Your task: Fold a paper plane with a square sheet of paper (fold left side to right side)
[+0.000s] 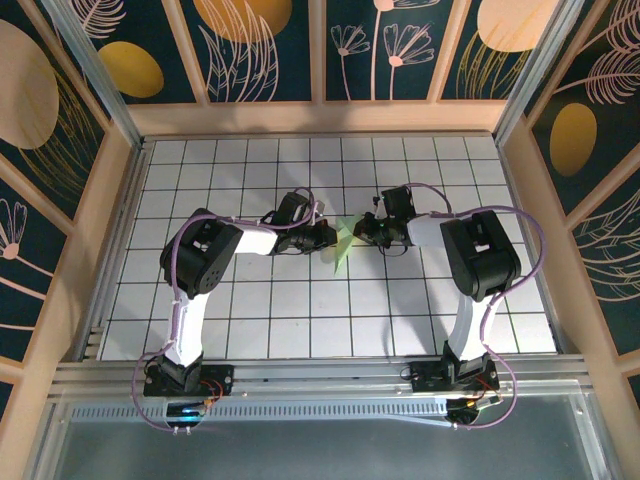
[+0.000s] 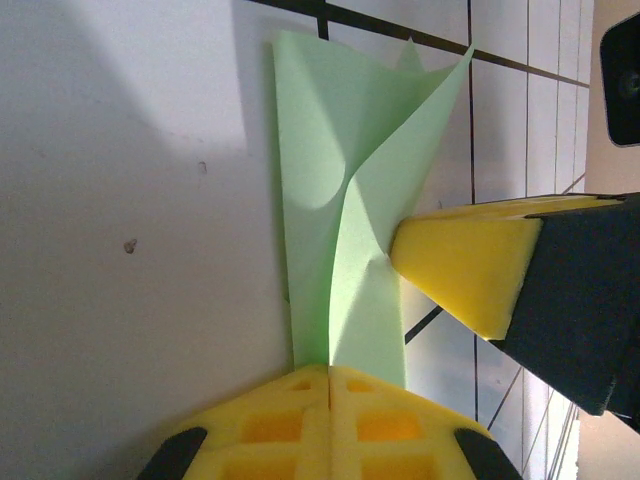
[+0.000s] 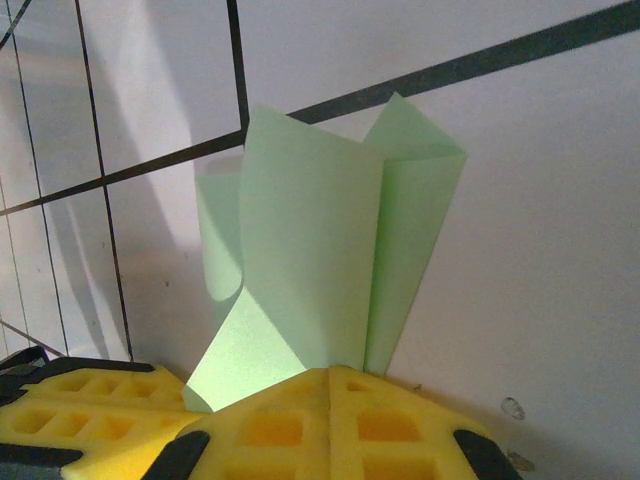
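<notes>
Green paper [image 2: 320, 150] in left tool [image 2: 330, 385], right tool [image 3: 330, 382], tiles [image 3: 550, 250]

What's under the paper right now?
The white grid table shows around the paper; the tiles directly beneath its folds are covered. The left end effector and right end effector each pinch it.

White grid table [image 1: 300, 322], floral wall panels [image 1: 262, 52]
</notes>
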### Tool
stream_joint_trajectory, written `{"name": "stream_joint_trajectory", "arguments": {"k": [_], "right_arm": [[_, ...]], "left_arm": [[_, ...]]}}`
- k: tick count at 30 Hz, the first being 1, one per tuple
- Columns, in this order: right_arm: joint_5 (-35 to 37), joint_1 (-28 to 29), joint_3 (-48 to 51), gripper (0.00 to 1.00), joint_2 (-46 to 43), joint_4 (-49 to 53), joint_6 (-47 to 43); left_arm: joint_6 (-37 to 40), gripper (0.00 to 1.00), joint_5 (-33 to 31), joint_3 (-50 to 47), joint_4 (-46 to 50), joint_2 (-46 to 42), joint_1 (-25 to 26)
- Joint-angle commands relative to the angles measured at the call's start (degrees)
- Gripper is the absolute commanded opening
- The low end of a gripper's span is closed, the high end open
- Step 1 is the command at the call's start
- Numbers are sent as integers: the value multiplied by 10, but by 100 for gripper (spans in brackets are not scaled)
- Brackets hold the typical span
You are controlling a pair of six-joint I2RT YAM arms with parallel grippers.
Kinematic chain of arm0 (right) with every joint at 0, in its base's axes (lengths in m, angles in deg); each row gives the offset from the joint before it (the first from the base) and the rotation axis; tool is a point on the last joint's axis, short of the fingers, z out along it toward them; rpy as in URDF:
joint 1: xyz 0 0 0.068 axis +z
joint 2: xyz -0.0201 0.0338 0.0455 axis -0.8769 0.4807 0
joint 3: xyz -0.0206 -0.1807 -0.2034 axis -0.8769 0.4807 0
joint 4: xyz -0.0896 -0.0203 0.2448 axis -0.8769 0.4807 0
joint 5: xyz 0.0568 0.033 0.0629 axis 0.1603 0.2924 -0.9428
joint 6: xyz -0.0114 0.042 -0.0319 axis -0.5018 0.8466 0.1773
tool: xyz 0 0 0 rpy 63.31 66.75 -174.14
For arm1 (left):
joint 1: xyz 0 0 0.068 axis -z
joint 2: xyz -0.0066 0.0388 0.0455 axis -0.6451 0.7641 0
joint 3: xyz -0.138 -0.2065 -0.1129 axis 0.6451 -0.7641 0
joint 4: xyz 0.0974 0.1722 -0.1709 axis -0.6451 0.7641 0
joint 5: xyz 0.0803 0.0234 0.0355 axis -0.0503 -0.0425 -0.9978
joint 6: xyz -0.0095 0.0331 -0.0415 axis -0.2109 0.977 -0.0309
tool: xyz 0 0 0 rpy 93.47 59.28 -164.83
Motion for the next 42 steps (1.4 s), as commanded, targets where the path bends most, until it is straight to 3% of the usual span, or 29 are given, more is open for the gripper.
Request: {"name": "stream_joint_trajectory", "arguments": {"k": [1, 15, 19, 28, 42], "right_arm": [[25, 1, -11, 1, 14, 34, -14], [39, -2, 18, 0, 22, 30, -21], [37, -3, 21, 0, 22, 24, -21], [36, -3, 17, 0, 26, 25, -27], [37, -2, 13, 0, 30, 35, -30]], "left_arm": [[21, 0, -90, -9, 60, 33, -21], [33, 26, -81, 4, 79, -62, -28], [49, 19, -63, 4, 114, -105, -27], [25, 5, 65, 0, 122, -134, 2], [19, 1, 50, 30, 116, -72, 38]]}}
